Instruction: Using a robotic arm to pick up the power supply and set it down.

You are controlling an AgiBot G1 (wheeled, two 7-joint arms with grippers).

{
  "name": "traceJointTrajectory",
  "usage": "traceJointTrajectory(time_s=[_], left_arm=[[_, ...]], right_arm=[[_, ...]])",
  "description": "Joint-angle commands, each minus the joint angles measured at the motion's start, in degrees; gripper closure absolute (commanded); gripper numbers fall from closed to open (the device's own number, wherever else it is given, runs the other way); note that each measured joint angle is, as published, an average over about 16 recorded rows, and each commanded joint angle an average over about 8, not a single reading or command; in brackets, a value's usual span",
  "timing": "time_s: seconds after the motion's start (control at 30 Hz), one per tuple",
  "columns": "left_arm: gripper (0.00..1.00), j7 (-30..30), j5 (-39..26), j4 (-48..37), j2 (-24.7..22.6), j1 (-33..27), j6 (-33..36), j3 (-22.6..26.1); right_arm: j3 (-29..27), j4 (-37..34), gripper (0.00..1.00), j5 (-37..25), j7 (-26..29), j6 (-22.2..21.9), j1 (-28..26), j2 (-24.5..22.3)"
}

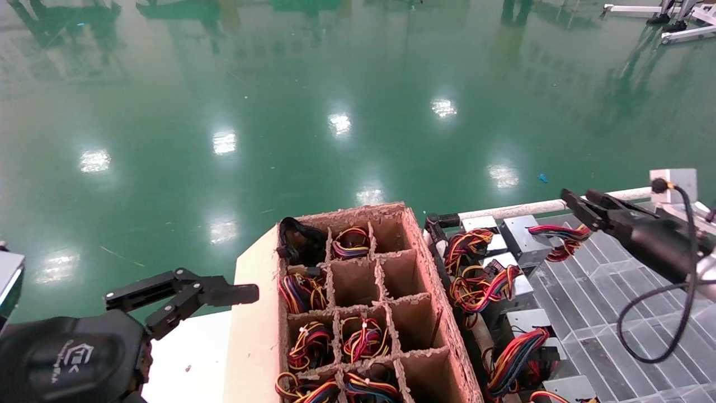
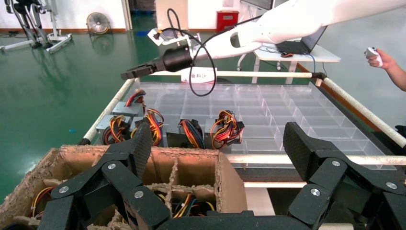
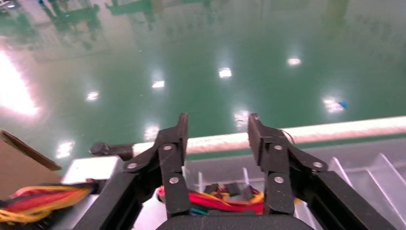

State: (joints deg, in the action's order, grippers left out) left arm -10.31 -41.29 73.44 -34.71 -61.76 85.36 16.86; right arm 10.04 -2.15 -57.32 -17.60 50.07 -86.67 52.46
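The cardboard box [image 1: 358, 302], split into cells by dividers, serves as the landmark. Several of its cells hold power supplies with coloured wire bundles showing on top, for example one [image 1: 363, 338] in the middle column, while the column nearest the clear tray is bare in the head view. Just beside the box on the robot's right lies the clear compartmented tray [image 1: 609, 296], and along its edge nearest the box a row of silver power supplies [image 1: 517, 238] already rests with wires trailing.

The right gripper [image 1: 576, 204] hangs over the far end of that row, well apart from the box, its fingers apart and holding nothing. The left gripper [image 1: 182, 294] hovers just off the box's left side, fingers spread wide and also bare.

My judgement: several units appear transferred already, and neither arm carries one now. What remains is reaching into a filled cell, grasping another supply, lifting it and placing it in the tray.
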Motion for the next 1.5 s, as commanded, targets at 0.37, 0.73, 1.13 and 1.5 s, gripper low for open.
traceJointTrajectory(time_s=[0.37, 0.73, 1.13, 1.5], left_arm=[[0.00, 0.03, 0.01, -0.05, 0.00, -0.02, 0.00, 0.01], [0.00, 0.05, 0.03, -0.06, 0.01, -0.03, -0.01, 0.05], [0.00, 0.07, 0.05, -0.07, 0.03, -0.04, -0.02, 0.09], [0.00, 0.09, 0.08, -0.07, 0.04, -0.05, -0.03, 0.12]], right_arm=[[1.06, 8.21, 0.00, 0.84, 2.07, 3.86, 2.16, -0.98], [2.07, 22.06, 0.00, 3.84, 7.46, 10.37, 6.87, -4.36], [3.17, 37.10, 0.00, 7.10, 13.32, 17.45, 11.98, -8.02], [4.18, 51.00, 0.00, 10.11, 18.73, 23.99, 16.70, -11.41]])
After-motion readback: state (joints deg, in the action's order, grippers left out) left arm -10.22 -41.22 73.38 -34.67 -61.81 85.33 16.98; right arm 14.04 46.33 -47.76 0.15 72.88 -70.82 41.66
